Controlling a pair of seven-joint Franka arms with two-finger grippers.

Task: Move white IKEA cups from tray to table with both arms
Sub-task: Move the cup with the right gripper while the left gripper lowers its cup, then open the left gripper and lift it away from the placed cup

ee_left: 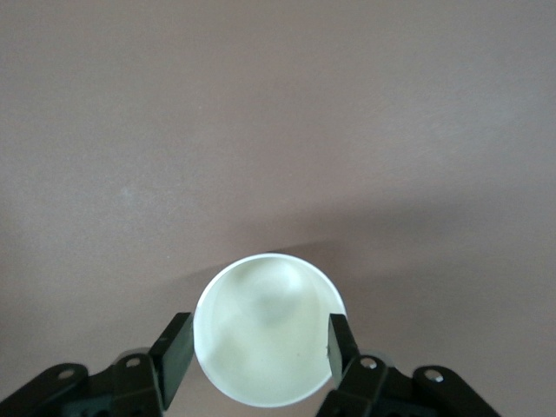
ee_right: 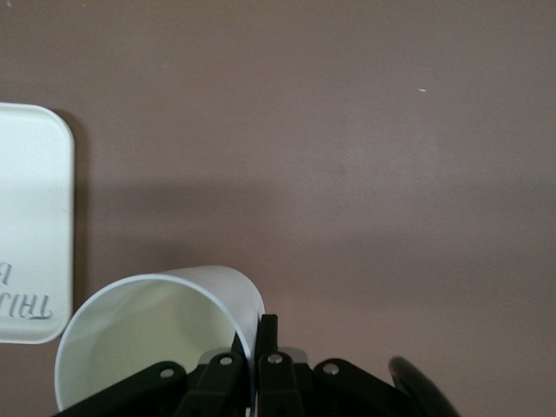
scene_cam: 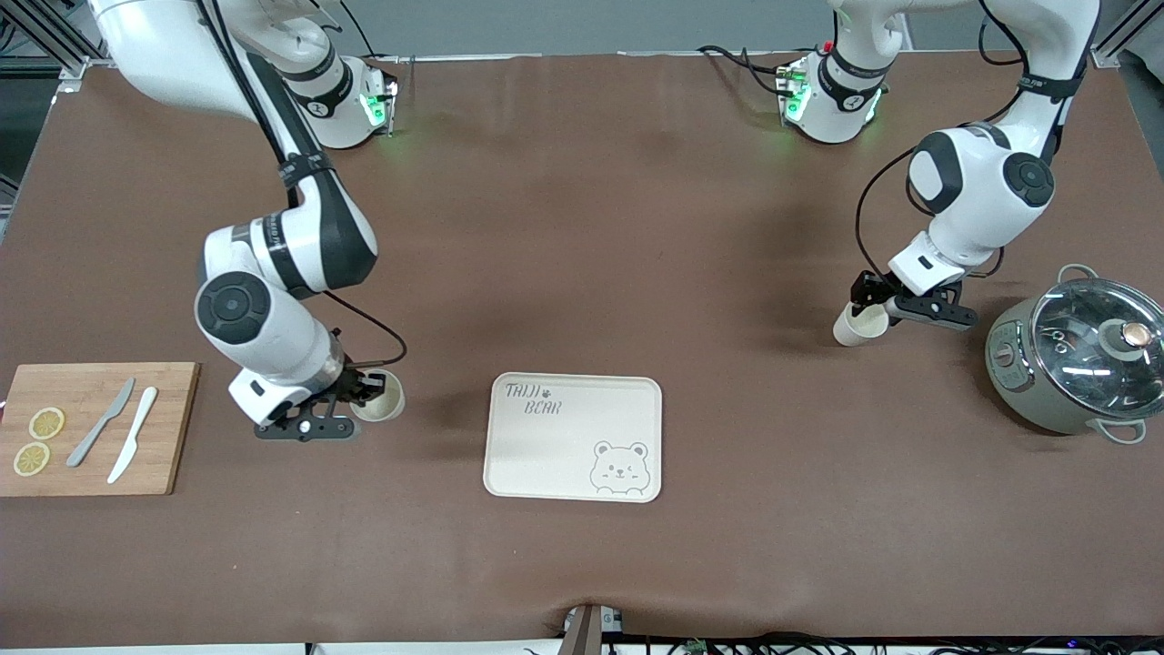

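There are two white cups. One cup [scene_cam: 380, 398] [ee_right: 148, 334] hangs tilted in my right gripper [scene_cam: 362, 394] [ee_right: 256, 328], which is shut on its wall with one finger inside the rim and one outside. It is low over the table, between the cutting board and the bear tray [scene_cam: 573, 437] [ee_right: 35, 226]. The other cup [scene_cam: 859, 326] [ee_left: 261, 304] sits between the fingers of my left gripper [scene_cam: 873, 305] [ee_left: 259, 343], which is part open. That cup stands upright on the table beside the pot.
A wooden cutting board [scene_cam: 168, 428] with two lemon slices [scene_cam: 38, 440] and two knives [scene_cam: 116, 429] lies at the right arm's end. A grey-green pot [scene_cam: 1078, 359] with a glass lid stands at the left arm's end. Brown table surrounds the tray.
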